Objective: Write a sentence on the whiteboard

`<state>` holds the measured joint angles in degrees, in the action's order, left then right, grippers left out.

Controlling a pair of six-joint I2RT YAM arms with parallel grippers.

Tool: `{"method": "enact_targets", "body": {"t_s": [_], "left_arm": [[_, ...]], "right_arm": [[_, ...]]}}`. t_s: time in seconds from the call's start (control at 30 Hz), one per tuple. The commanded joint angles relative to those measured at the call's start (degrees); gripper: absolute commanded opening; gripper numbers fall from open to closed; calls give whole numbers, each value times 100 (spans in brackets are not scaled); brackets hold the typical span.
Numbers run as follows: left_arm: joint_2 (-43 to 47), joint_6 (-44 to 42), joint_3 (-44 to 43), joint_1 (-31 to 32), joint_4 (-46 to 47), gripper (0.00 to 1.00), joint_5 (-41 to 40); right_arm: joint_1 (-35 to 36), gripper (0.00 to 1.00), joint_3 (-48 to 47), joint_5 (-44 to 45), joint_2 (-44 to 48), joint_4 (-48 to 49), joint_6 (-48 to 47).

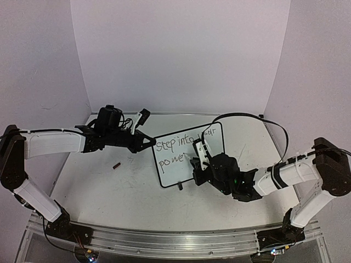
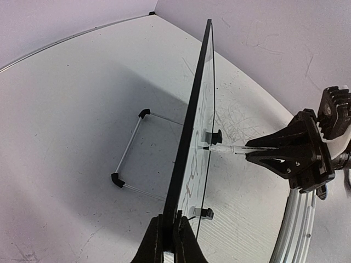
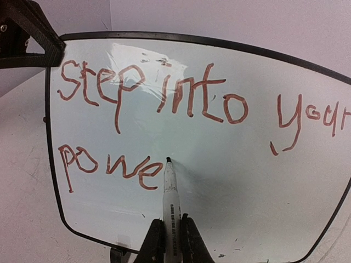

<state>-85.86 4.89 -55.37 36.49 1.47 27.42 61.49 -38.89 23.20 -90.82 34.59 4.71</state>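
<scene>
The small rectangular white board with a thin black frame and rounded corners (image 1: 173,175) (image 3: 247,181) (image 2: 200,109) stands at the centre of the top view on the large scuffed white tabletop (image 1: 98,186). A thin wire stand with black feet (image 2: 130,146) shows behind it in the left wrist view.

The handwritten marker sentence (image 3: 192,98) (image 1: 181,143) reads "step into your" on the upper line and "powe" below. The strokes look reddish in the right wrist view and dark from above.

The left gripper (image 1: 147,141) (image 2: 170,230) has its fingers pinched on the board's edge. The right gripper (image 1: 198,156) (image 3: 170,235) (image 2: 274,153) clamps a white-barrelled marker with a black tip (image 3: 169,197) (image 2: 227,149). The tip touches the board just after the "e". Print runs along the barrel, too small to read.

A small dark stub (image 1: 116,165) lies on the tabletop, left of the board in the top view.
</scene>
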Motion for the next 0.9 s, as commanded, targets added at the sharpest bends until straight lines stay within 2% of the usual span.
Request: {"method": "enact_targets", "body": {"t_s": [0.0, 0.87], "left_arm": [[118, -409, 54, -2, -337, 0, -400], [175, -427, 76, 7, -339, 0, -440]], "right_arm": [[-26, 0, -176, 149, -102, -119, 142], [-10, 0, -58, 28, -37, -687, 417]]}}
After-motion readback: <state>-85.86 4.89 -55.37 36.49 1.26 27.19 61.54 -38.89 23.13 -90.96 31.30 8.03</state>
